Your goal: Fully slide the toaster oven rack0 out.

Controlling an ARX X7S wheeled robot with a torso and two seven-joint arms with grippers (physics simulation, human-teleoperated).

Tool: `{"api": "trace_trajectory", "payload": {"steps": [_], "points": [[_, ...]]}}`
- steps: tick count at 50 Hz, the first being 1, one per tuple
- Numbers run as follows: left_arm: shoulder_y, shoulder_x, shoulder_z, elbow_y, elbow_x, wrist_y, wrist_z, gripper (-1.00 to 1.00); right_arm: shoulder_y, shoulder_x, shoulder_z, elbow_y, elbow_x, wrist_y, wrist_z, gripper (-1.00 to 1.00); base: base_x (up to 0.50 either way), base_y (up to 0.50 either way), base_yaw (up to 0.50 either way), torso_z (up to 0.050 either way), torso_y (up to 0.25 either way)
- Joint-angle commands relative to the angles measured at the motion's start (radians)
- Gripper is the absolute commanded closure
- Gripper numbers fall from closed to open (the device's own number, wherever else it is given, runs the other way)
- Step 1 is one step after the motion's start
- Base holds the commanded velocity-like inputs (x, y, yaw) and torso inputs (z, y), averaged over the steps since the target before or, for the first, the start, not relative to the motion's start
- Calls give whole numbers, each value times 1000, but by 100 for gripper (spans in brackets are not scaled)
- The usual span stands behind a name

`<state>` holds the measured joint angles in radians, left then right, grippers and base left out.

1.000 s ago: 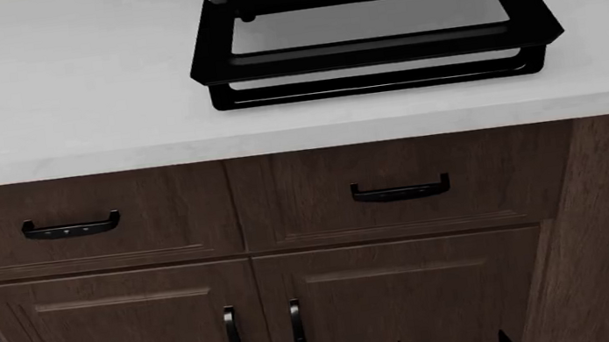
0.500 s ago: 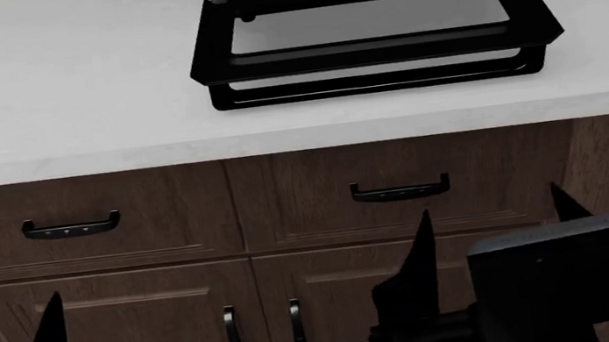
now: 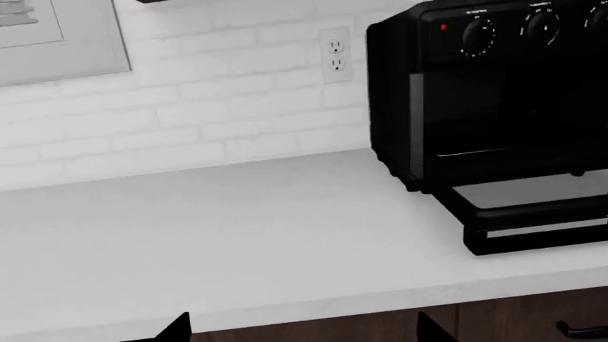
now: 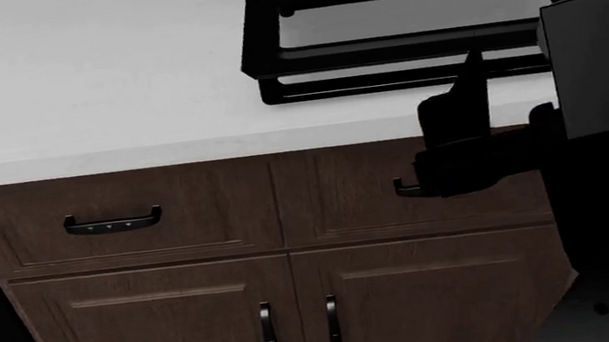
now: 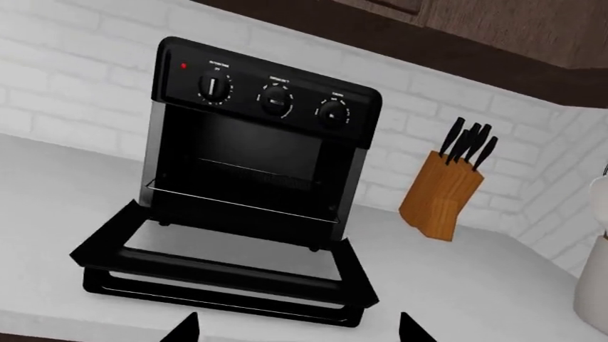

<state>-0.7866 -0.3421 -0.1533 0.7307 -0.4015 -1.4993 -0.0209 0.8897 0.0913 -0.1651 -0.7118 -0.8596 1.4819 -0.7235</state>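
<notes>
The black toaster oven (image 5: 261,142) stands on the white counter with its glass door (image 5: 228,263) folded down flat toward me. The rack0 (image 5: 256,165) shows as thin silver wires inside the dark cavity, behind the oven's front edge. My right gripper (image 5: 296,329) is open and empty, hovering short of the counter's front edge, still well back from the door's bar handle. In the head view one of its fingers (image 4: 470,83) stands at the counter's edge by the door (image 4: 406,43). My left gripper (image 3: 304,331) is open and empty at the counter edge, well to the left of the oven (image 3: 494,92).
A wooden knife block (image 5: 445,192) and a white jar (image 5: 594,285) stand right of the oven. A wall outlet (image 3: 334,53) sits left of it. Below the counter are drawers with black handles (image 4: 110,221) and cabinet doors (image 4: 269,335).
Both arms have risen from in front of the cabinet doors to counter height. The right gripper now stands nearer the oven door. The head view has shifted, so the oven sits further right.
</notes>
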Motion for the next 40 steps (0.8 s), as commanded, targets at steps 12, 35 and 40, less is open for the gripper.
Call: {"api": "trace_trajectory", "payload": {"steps": [12,35,40], "points": [[-113,-9,38,-49,-49,-35,-23,-100,83,-28,-5,35,-145,25,-138,-100,0,417,0,0,0],[-87,-11,52,-54,-68,-6,-47,-100,73,-53,9,71,-199,-8,-202,-100,391,59,0,0,0],[-83,-9,56,-59,-70,2,-54,-100,58,-59,16,73,-175,-21,-180,-100,500,110,0,0,0]]}}
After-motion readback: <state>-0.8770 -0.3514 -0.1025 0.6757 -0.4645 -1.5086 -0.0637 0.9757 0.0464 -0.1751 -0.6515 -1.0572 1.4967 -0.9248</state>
